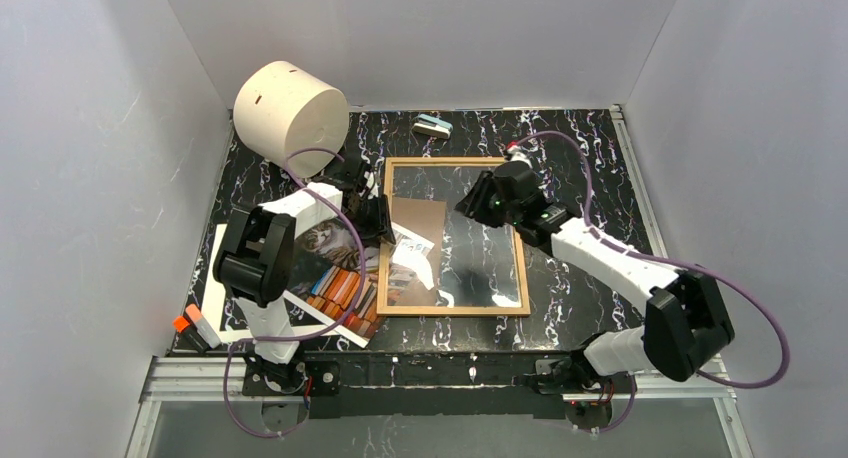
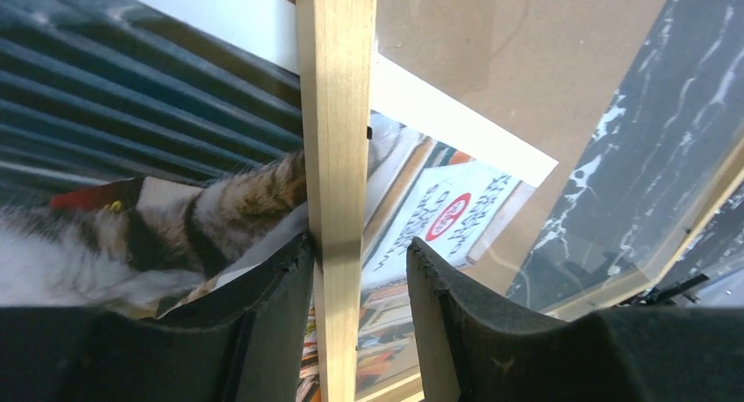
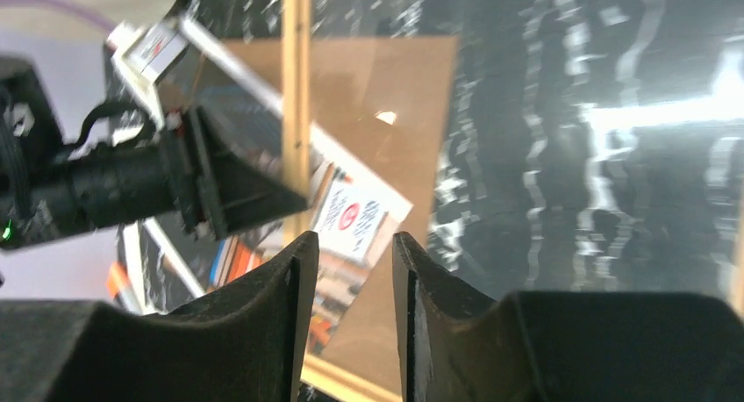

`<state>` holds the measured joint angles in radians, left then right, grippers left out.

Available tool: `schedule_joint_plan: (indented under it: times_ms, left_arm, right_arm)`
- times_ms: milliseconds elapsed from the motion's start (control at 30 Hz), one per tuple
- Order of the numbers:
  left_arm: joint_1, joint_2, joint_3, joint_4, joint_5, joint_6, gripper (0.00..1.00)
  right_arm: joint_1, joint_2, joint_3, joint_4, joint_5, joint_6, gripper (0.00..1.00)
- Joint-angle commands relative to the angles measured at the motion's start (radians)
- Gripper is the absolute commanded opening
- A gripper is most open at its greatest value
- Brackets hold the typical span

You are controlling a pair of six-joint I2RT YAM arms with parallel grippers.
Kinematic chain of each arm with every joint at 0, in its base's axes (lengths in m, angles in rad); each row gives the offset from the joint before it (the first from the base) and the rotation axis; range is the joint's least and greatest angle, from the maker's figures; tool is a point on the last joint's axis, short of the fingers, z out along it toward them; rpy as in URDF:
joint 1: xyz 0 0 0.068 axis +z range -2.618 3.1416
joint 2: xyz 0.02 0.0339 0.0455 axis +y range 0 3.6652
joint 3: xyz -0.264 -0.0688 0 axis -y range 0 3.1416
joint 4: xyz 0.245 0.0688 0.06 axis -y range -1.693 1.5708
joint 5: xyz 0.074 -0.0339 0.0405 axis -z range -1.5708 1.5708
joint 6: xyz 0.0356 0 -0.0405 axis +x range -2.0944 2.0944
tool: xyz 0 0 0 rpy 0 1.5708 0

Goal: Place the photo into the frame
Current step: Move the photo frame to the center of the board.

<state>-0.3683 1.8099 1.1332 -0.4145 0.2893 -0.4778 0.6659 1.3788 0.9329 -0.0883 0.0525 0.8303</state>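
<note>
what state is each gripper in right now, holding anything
left gripper: open, jaws straddling the wooden edge of the frame, not clamped on it
right gripper: open, holding nothing

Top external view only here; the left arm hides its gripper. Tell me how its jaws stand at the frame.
Observer: The left gripper straddles the wooden side rail of the frame, jaws open; one finger stands clear of the wood.
Operator: Report what lies under that rail.
Observer: The photo of the cat passes beneath it, partly outside the frame.
Operator: Now the other arm.
Observer: The right gripper is open over the frame, nothing between its fingers.
</note>
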Motion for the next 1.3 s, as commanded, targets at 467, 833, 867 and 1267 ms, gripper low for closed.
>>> schedule_joint_plan:
  times_ms: [467,833,867,1267]
  left_arm:
    - [0.008,-0.037,0.107,-0.016,-0.024,0.036,0.62]
    - [0.06,-0.215,-0.026,-0.049,-0.168,0.003,0.64]
    - [0.066,-0.224,-0.041,-0.047,-0.171,-0.005,0.62]
    - [0.084,-0.196,-0.074,0.053,0.049,-0.051,0.59]
  right_arm:
    - [-0.135,0.064,0.075,-0.183,0.067,-0.036,0.53]
    - [-0.076,0.326,0.247,-0.017,-0.276,-0.094,0.54]
    - [-0.066,0.349,0.269,-0.021,-0.275,-0.096,0.53]
    - [-0.107,0.408,0.363,-0.165,-0.164,-0.18,0.53]
